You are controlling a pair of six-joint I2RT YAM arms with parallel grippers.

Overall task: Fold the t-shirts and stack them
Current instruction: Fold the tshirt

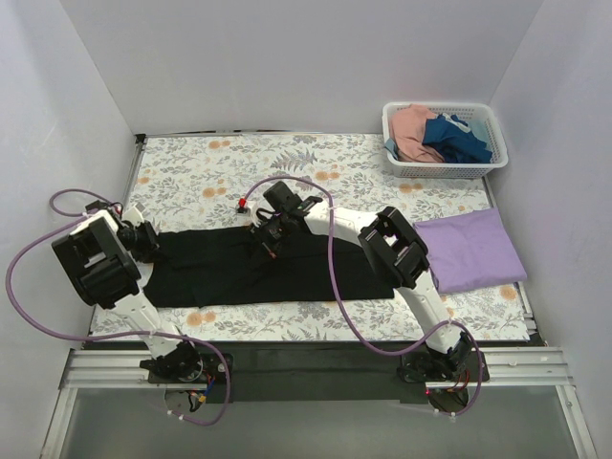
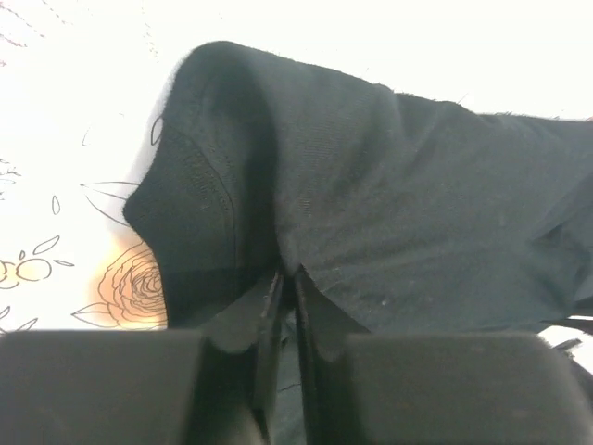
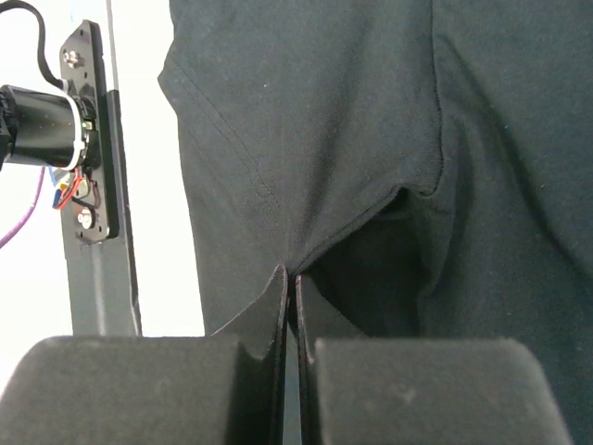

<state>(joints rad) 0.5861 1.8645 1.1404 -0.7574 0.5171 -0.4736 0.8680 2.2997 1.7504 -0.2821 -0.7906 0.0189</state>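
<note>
Your black t-shirt (image 1: 244,273) lies spread flat along the near edge of the table (image 1: 206,172), reaching from the left edge past the middle. Your left gripper (image 2: 288,273) pinches a raised fold at the shirt's left end, its fingers almost together. Your right gripper (image 3: 288,272) is clamped on the cloth in the middle of the shirt, near the table's centre. The lavender t-shirt (image 1: 469,251) sits folded at the right edge. The pink t-shirt (image 1: 413,129) and the dark blue t-shirt (image 1: 457,141) are bundled in the basket (image 1: 442,173) at the far right corner.
</note>
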